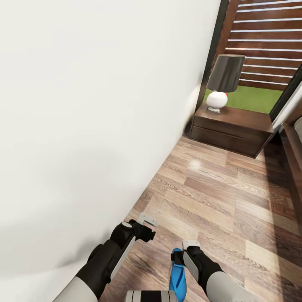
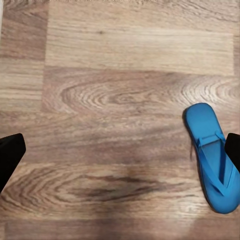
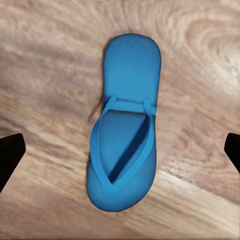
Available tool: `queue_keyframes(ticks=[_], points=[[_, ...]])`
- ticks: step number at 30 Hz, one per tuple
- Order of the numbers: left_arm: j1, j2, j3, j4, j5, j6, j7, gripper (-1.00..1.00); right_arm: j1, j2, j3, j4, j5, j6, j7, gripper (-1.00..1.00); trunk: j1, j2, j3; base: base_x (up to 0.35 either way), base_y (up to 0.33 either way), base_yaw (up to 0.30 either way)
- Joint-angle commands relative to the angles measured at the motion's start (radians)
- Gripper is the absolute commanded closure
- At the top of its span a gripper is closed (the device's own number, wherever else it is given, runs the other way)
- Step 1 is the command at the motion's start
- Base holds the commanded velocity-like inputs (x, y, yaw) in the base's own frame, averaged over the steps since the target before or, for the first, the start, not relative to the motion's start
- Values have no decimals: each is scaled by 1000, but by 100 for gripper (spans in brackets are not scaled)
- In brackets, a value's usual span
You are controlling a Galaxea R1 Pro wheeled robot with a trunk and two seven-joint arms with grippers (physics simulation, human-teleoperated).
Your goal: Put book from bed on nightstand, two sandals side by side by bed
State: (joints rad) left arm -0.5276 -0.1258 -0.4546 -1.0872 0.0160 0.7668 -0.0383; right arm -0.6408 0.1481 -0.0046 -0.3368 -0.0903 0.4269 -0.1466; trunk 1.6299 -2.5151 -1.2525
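Blue sandal flat on floor (strap side up), lengthwise across the planks.

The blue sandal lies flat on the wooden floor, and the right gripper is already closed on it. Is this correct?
Not quite. The sandal does lie flat on the wooden floor, but the right gripper is open: the right wrist view shows its fingertips far apart, clear of the sandal on both sides.

bright blue sandal on brown wood-grain floor, plain white wall.
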Motion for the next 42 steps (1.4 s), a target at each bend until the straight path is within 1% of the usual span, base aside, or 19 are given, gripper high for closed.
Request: queue_keyframes(ticks=[1,8,13,36,42], points=[[0,0,0,-1,1,5,-2,-100,-1,0,0,-2,-10,7,-7,-100,0,0,-1,0,0,0],[0,0,0,-3,1,5,-2,-100,-6,3,0,-2,-9,15,-7,-100,0,0,-1,0,0,0],[0,0,0,-3,1,5,-2,-100,-8,5,0,-2,-9,17,-7,-100,2,-1,-20,0,0,0],[0,0,1,-4,1,5,-2,-100,-45,7,1,-3,-11,19,-8,-100,2,-1,-20,0,0,0],[0,0,0,-4,1,5,-2,-100,-50,7,1,-3,-11,19,-8,-100,5,-3,-43,0,0,0]])
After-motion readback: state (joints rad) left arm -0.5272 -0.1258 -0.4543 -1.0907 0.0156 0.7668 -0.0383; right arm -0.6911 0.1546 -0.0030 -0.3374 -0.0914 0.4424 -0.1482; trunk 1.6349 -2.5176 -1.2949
